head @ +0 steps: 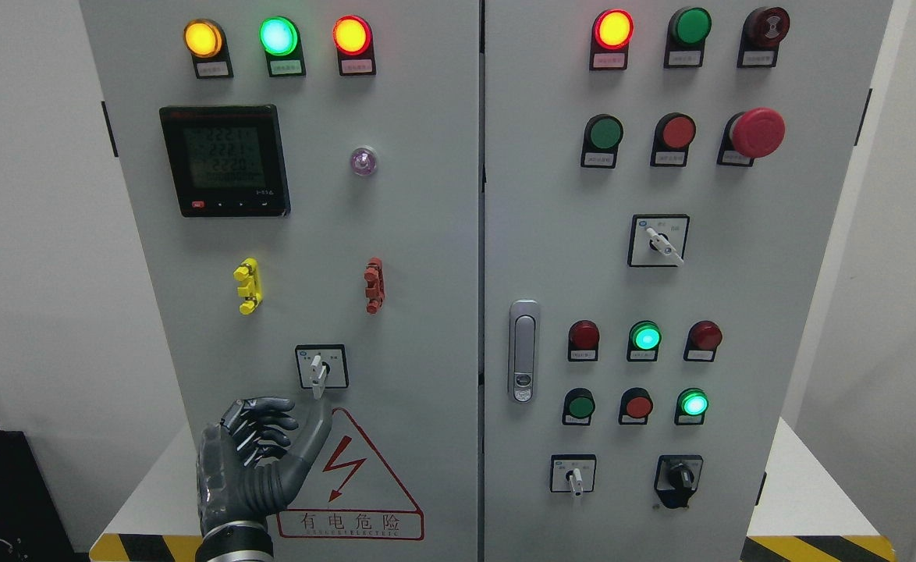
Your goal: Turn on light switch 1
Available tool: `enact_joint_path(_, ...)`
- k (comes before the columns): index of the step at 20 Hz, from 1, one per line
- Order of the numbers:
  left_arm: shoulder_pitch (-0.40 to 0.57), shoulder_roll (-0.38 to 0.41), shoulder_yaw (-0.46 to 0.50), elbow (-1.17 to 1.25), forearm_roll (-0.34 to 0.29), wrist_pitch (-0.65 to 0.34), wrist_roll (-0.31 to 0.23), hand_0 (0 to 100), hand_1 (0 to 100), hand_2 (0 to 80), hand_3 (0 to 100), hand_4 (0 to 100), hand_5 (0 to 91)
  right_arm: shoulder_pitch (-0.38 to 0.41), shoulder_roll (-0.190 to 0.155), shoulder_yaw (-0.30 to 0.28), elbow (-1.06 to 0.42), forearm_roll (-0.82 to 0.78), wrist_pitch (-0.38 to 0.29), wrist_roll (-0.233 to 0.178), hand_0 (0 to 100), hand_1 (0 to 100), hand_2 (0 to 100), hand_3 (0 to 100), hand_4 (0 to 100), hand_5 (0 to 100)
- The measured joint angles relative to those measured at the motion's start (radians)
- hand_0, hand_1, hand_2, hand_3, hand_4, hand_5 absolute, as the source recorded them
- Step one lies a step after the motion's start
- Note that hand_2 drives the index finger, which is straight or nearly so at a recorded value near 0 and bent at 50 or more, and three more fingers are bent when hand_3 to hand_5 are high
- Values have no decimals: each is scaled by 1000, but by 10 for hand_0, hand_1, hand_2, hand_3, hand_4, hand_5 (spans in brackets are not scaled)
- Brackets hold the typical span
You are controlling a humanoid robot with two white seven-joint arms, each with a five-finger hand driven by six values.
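A white-levered rotary selector switch (321, 368) in a black-framed plate sits low on the left door of the grey cabinet (427, 257), its lever pointing down. My left hand (302, 421), dark grey, is just below and left of it. Its fingers (271, 425) are loosely bent toward the panel and the thumb is stretched up, with its tip a little under the lever's end. The hand holds nothing. The right arm does not show.
Above the switch are yellow (248, 286) and red (374, 286) clips, a digital meter (224, 160) and three lit lamps. A red warning triangle (353, 476) lies beside the hand. The right door carries a latch handle (523, 351), lamps, push buttons, an emergency stop (756, 133) and more rotary switches.
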Motion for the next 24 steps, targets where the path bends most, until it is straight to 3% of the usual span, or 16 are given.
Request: enact_joint_path(24, -59, -10, 8, 35, -12, 44, -8, 80, 783, 523, 768, 804, 696, 0, 0, 0, 0, 0, 0, 0, 0, 0, 0, 0, 0, 0)
